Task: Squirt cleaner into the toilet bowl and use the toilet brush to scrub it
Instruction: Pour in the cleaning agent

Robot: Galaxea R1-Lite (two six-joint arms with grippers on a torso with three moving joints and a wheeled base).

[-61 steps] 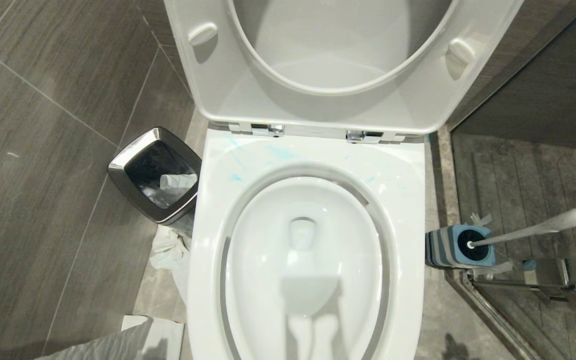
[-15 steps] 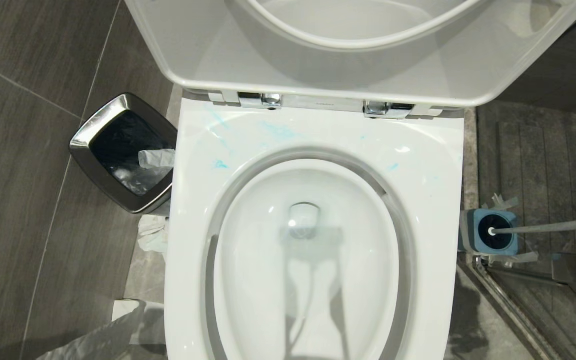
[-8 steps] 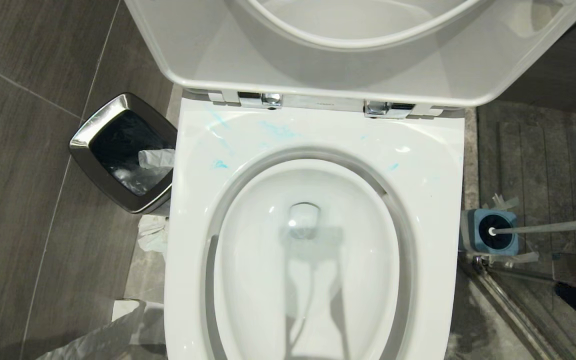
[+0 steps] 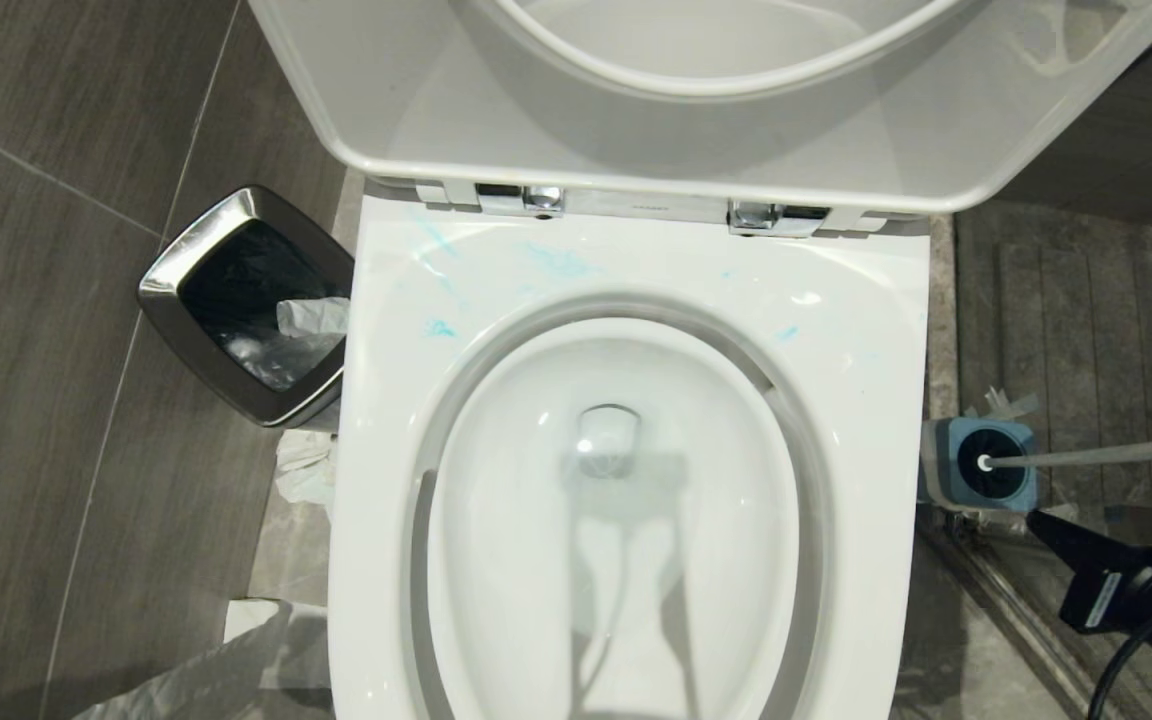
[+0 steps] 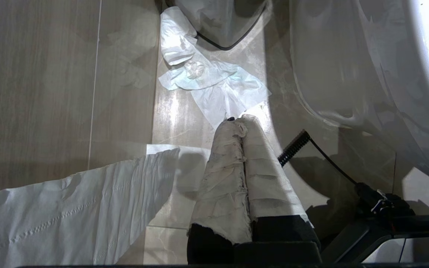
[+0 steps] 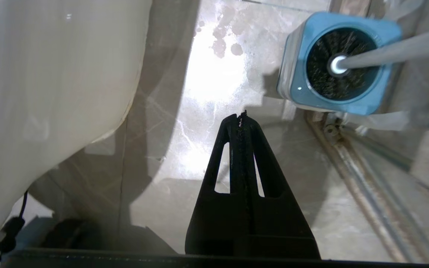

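The large white glossy ceramic toilet bowl (image 4: 626, 480) fills the frame centre, seat and lid raised, turquoise cleaner smears (image 4: 556, 262) on its rear rim. The white-handled toilet brush (image 4: 1096, 458) stands in its square blue holder (image 4: 981, 465) at right. The right gripper (image 4: 1041, 522), fingers pressed together, hovers just beside the holder, lower right. The left gripper (image 5: 242, 121), tissue-wrapped fingers closed, hangs above floor tissue.

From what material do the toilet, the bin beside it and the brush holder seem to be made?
Toilet: glossy white ceramic, judging by its sharp highlights. Bin: polished metal rim, mirror-like, probably steel; dark liner inside. Brush holder: smooth blue shell, likely plastic.
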